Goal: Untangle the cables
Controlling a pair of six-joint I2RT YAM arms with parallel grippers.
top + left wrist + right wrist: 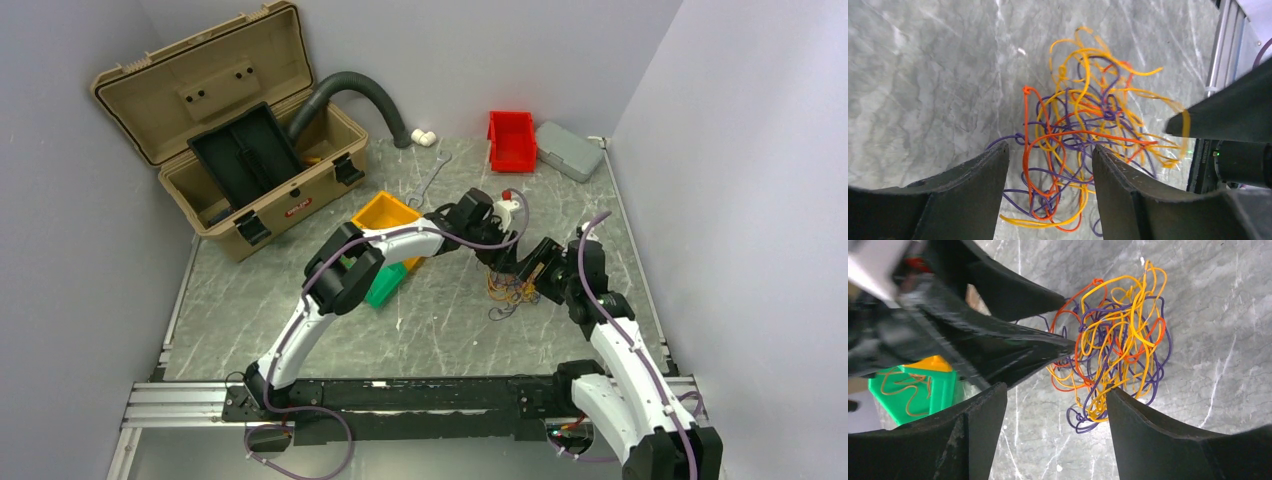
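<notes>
Down at the table (300,330), with the left pincer (1050,150) spread wide and hanging over the cables (1083,125): a loose knot of orange, yellow and purple wires lying on the stone-look top, partly between its fingertips and mostly just ahead of them. Gripping nothing. Facing it from the far side, the right pincer (1057,390), also spread, also holding nothing, with the knot just beyond its tips.

Crowded in there! One finger of the right pincer poking in at the knot's edge, a yellow loop crossing its tip (hooked on or merely passing in front, cannot tell). From the right wrist camera, both left fingers nosing up against the knot's side.

Back along the left arm from its pincer, a yellow bin (385,213) and a green bin (384,288) close together, half covered by that arm. In the green one, a thin orange wire (903,385) curled on the floor; inside of the yellow one hidden.

Well beyond both pincers: a red bin (512,140) with a grey case (568,150) just beside it, a wrench (430,180), a white pipe fitting (423,137) by the end of a grey ribbed hose (350,90), and an open tan toolbox (300,205) with a black tray (240,150) propped inside.
</notes>
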